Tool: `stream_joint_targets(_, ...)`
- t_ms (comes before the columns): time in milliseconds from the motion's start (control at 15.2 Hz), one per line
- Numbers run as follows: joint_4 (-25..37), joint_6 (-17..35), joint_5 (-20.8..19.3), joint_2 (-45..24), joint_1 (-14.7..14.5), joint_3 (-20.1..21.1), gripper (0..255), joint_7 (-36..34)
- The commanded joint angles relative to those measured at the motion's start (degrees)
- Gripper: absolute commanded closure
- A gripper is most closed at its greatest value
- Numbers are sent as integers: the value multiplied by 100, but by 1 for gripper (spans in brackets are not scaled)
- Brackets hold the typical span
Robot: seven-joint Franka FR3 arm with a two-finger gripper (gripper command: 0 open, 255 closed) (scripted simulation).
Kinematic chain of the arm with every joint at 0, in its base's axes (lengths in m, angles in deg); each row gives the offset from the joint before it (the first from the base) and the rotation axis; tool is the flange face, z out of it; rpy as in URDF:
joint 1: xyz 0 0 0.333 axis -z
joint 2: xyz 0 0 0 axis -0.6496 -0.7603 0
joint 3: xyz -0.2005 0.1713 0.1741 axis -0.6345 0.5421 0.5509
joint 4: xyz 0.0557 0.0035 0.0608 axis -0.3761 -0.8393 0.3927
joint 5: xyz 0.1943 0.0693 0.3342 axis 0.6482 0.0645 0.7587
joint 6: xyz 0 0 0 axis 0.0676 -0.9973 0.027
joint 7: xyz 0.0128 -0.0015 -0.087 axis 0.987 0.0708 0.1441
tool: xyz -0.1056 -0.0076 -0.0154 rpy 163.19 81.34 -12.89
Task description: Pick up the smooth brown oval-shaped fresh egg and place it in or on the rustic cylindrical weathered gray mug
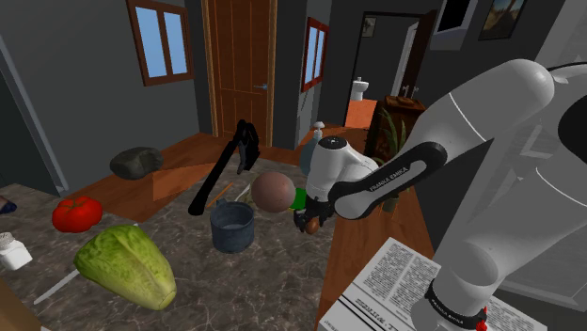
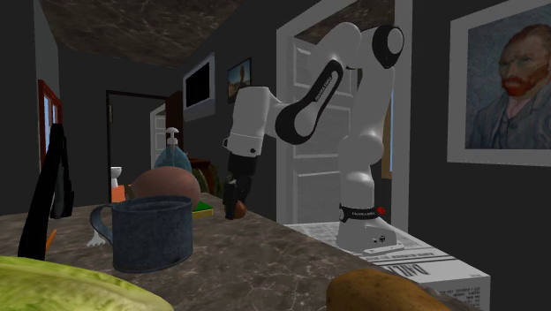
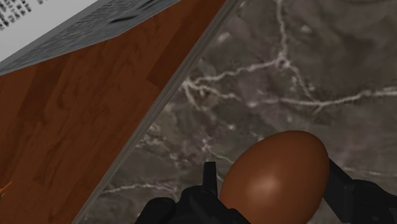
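A smooth brown egg (image 3: 275, 175) sits clasped between my black fingers (image 3: 208, 177), and my gripper (image 3: 277, 184) is shut on it, just above the dark marble counter (image 3: 305, 70) near its edge. In the shoulder view the gripper (image 1: 310, 221) holds the egg (image 1: 311, 227) to the right of the blue-grey metal mug (image 1: 231, 226), which stands upright and apart from it. In the second exterior view the mug (image 2: 152, 231) stands near the camera, and the gripper (image 2: 235, 205) with the egg (image 2: 238, 210) hangs behind it to its right.
A large brown ball (image 1: 275, 190) and a black tong-like tool (image 1: 224, 174) lie behind the mug. A lettuce (image 1: 127, 265), tomato (image 1: 76, 213) and white bottle (image 1: 11, 252) lie at the shoulder view's left. The newsprint-covered stand (image 1: 395, 282) borders the counter edge.
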Motion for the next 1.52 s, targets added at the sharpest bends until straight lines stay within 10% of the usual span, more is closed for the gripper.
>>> stream_joint_targets(0, 0, 0, 0, 0, 0, 0, 255, 0)
stream_joint_targets(1452, 519, -1387, 496, 927, -319, -400, 255, 535)
